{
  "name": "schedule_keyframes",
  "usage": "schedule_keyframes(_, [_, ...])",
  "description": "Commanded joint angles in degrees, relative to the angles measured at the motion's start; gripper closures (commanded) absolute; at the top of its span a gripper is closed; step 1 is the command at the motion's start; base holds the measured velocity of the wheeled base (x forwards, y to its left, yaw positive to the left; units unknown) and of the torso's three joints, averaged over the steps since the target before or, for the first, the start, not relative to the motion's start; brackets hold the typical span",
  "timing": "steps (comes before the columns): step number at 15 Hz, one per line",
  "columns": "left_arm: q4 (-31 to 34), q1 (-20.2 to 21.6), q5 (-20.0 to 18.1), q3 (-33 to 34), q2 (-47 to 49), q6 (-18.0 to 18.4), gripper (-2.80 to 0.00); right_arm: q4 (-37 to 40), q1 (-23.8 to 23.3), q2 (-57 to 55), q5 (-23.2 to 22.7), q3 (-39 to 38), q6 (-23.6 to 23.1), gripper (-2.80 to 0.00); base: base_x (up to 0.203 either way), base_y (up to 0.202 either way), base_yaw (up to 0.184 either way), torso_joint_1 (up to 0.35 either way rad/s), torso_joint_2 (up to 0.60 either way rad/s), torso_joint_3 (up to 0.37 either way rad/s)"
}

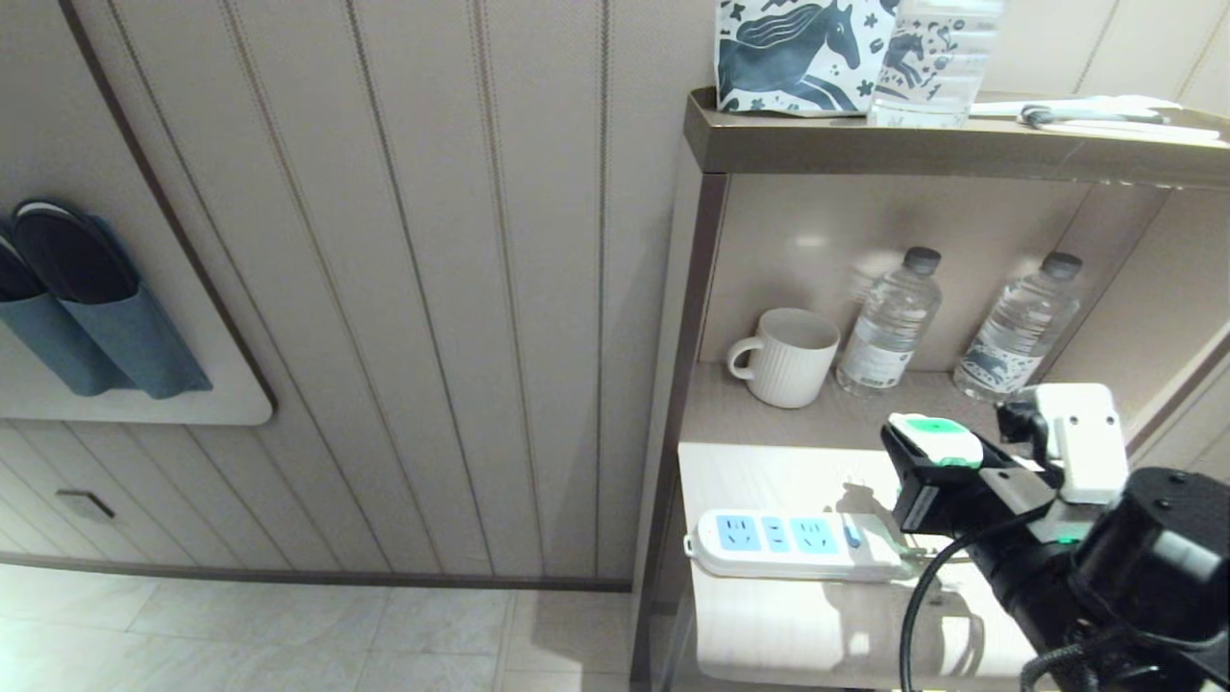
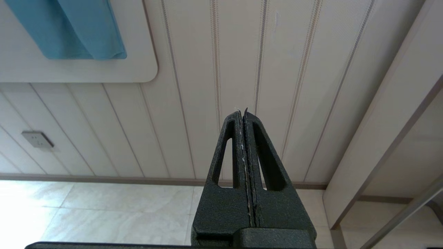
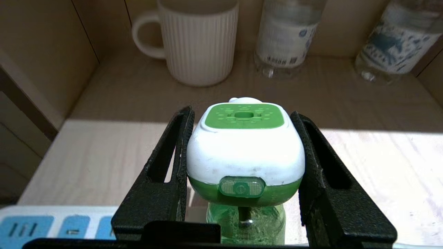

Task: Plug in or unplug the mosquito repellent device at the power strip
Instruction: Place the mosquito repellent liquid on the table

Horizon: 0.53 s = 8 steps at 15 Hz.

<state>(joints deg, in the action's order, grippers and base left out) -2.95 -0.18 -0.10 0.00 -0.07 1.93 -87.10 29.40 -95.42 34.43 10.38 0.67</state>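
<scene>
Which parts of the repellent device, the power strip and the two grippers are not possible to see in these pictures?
- Device plug pins: hidden in the right wrist view under its own white head; in the head view they cannot be made out either.
- Power strip cord: covered in the head view by the right gripper and arm.
- Power strip, right wrist view: cut off by the edge and black fingers.
- Left gripper: outside the head view, so its place is unclear.

The power strip [image 1: 796, 545] lies on the shelf [image 1: 769, 471] near its front edge, and the mosquito repellent device [image 1: 935, 438] sits above it between the right gripper [image 1: 947, 452] fingers [image 3: 166, 166], apparently clear of the sockets. Behind stand a mug [image 1: 783, 357] at the left and two water bottles [image 1: 889, 323] to its right. The left gripper [image 2: 243, 114] is off to the left, facing the wall [image 2: 214, 69].
</scene>
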Motion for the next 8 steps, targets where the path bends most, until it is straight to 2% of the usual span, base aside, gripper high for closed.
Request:
schedule_keyframes(1, [-0.13, 0.01, 0.01, 0.00, 0.07, 0.01, 0.00, -2.85, 0.13, -5.04, 0.29, -0.54, 0.83, 0.00, 0.000, 0.000, 0.000, 0.000, 0.00, 0.000])
schedule_keyframes(5, [-0.04, 0.01, 0.01, 0.00, 0.07, 0.01, 0.00, 1.65, 2.68, -5.82, -0.10, 1.49, 1.05, 0.00, 0.000, 0.000, 0.000, 0.000, 0.00, 0.000])
schedule_keyframes(8, [-0.06, 0.01, 0.01, 0.00, 0.07, 0.01, 0.00, 2.31, 4.78, -11.82, 0.80, 7.17, 0.48, 0.00, 0.000, 0.000, 0.000, 0.000, 0.00, 0.000])
